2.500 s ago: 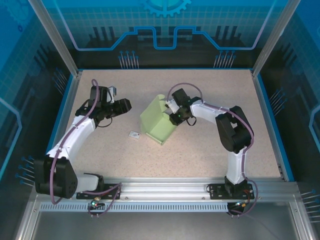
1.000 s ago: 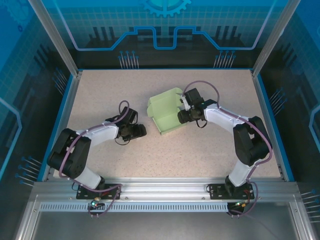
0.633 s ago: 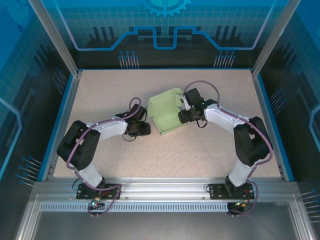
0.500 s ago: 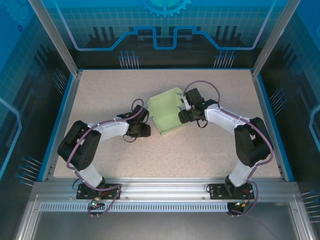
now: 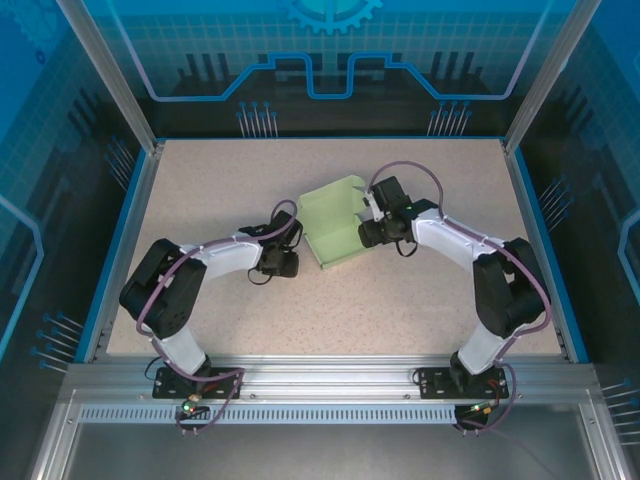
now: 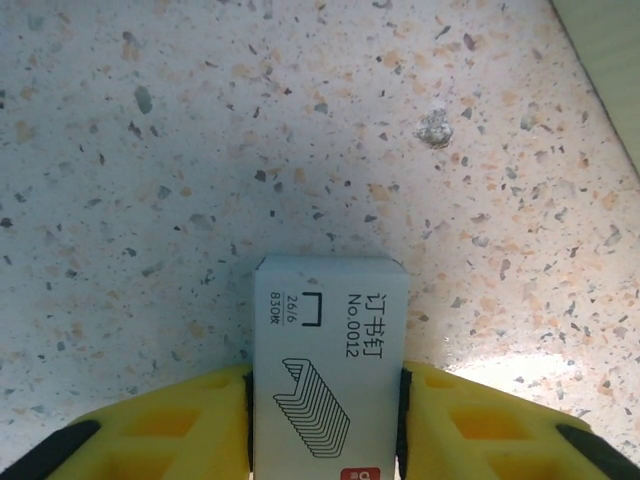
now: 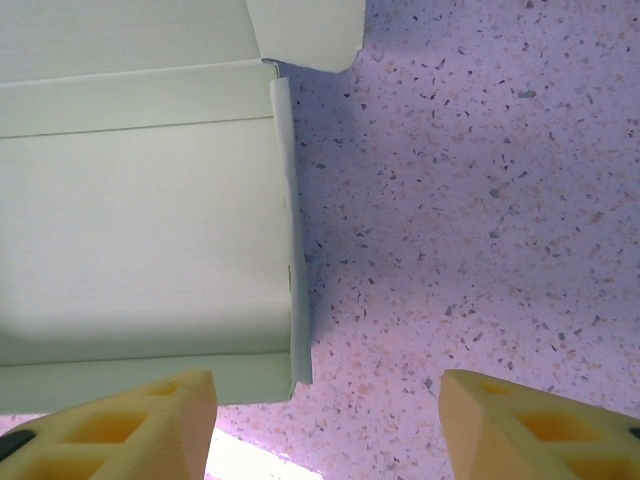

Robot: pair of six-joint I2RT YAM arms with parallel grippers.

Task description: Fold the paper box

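The pale mint-green paper box (image 5: 333,226) lies open on the table with its walls up and a flap (image 7: 305,28) sticking out at the far end. My right gripper (image 5: 366,232) is at its right side and stands open (image 7: 325,400). The box's side wall (image 7: 292,250) lies between the fingers, close to the left finger (image 7: 120,425). My left gripper (image 5: 284,262) sits just left of the box, shut (image 6: 325,385) on a small white staples packet (image 6: 328,360). A corner of the paper box (image 6: 615,60) shows at the upper right in the left wrist view.
The speckled tabletop (image 5: 400,300) is bordered by a blue rim (image 5: 560,270) and an aluminium rail (image 5: 330,375) at the near edge. Glass enclosure walls stand behind and at both sides.
The left gripper has come down to the table and closed on the white packet. The paper box has turned clockwise. The right gripper has risen, shifted right and opened.
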